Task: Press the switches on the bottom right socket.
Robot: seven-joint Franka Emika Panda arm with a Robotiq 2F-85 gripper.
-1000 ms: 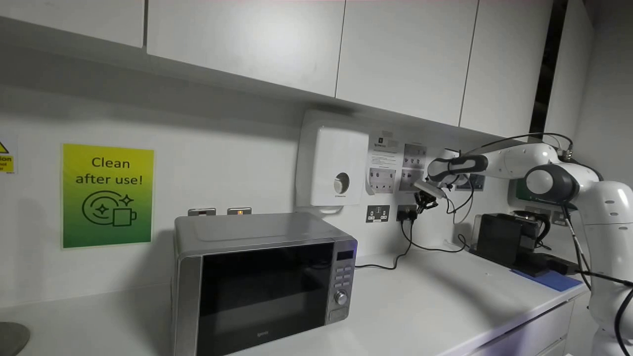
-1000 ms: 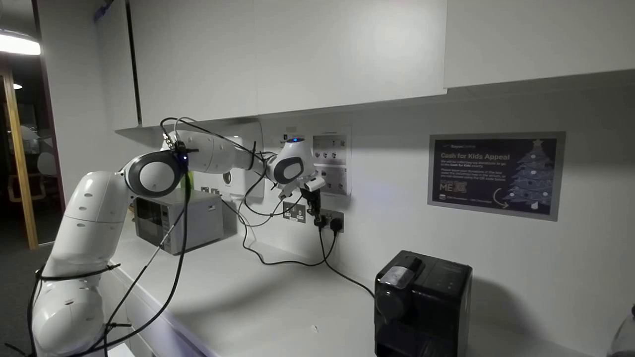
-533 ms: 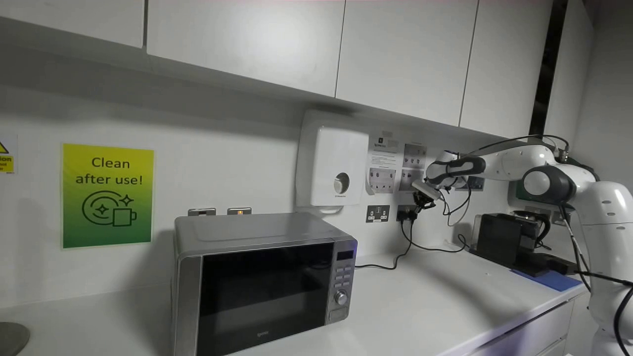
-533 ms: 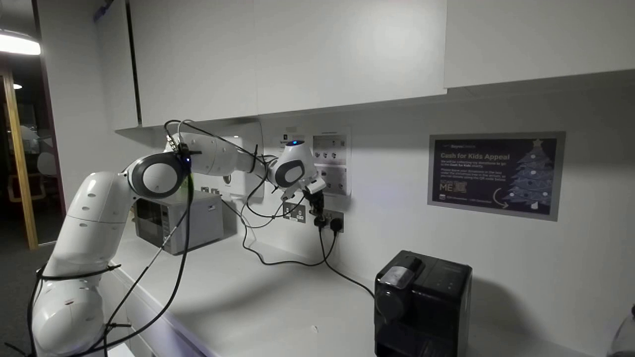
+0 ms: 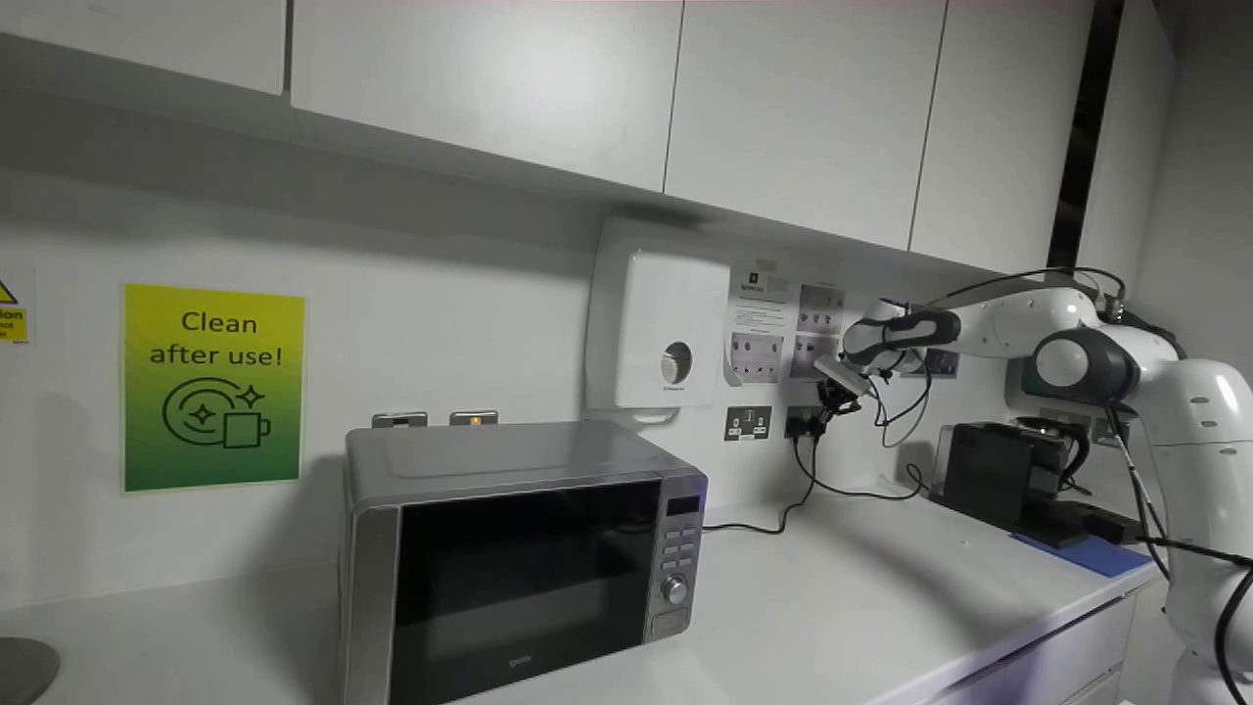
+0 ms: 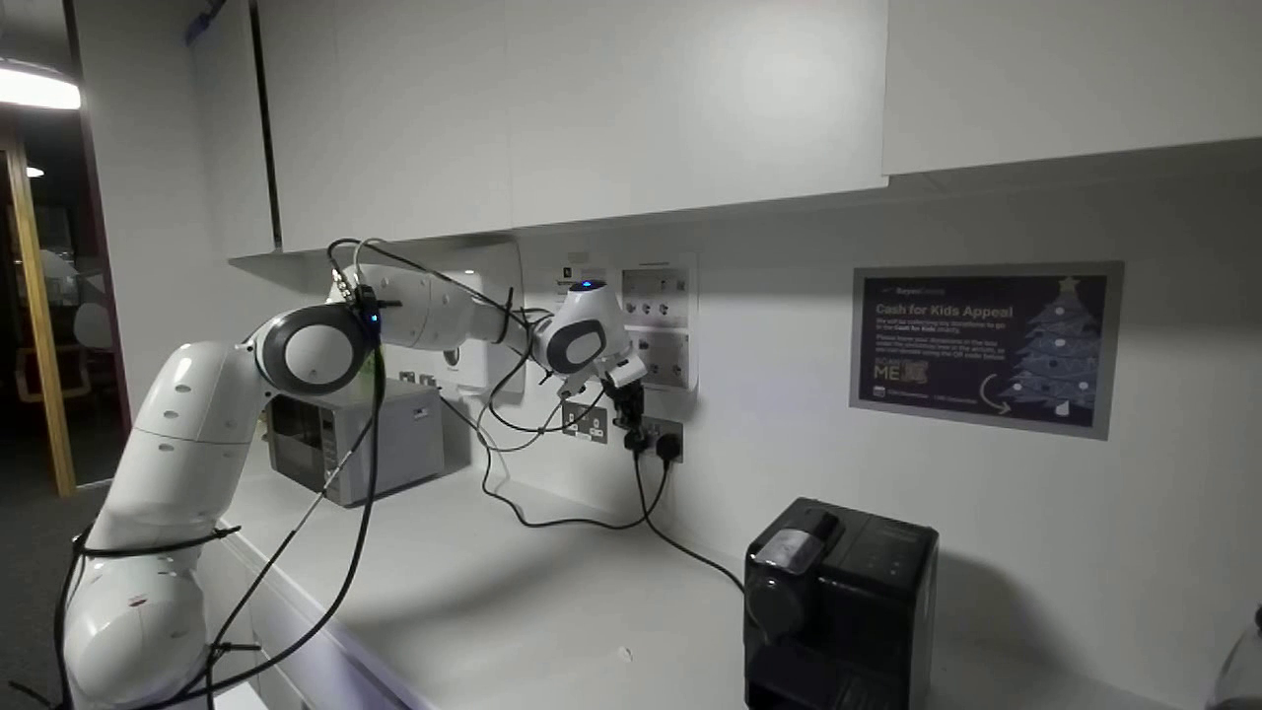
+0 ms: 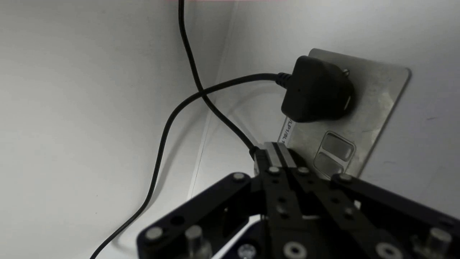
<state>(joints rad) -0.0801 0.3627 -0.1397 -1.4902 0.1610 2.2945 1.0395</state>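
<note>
The bottom right socket is a metallic grey plate on the wall, seen in the wrist view [image 7: 377, 97] and both exterior views [image 5: 801, 414] [image 6: 666, 426]. A black plug [image 7: 318, 90] sits in it. A second plug [image 6: 636, 443] is mostly hidden behind my fingers in the wrist view. The switches are two small grey rockers, one [image 7: 337, 147] beside the other [image 7: 327, 164]. My gripper [image 7: 279, 153] is shut and empty, close to the plate beside the switches. It also shows in both exterior views [image 5: 824, 417] [image 6: 631, 424]. I cannot tell whether the fingertips touch anything.
Black cords [image 7: 190, 61] hang from the plugs onto the counter [image 6: 552, 611]. Another socket plate [image 6: 585, 421] is beside this one. A black coffee machine [image 6: 838, 611] and a microwave [image 5: 529, 548] stand on the counter. Cupboards [image 6: 690, 118] overhang the arm.
Early in the last second my gripper shifts and tilts slightly, and the arm's elbow shifts with it. Over the last half second almost nothing moves. The plugs and cords stay in place.
</note>
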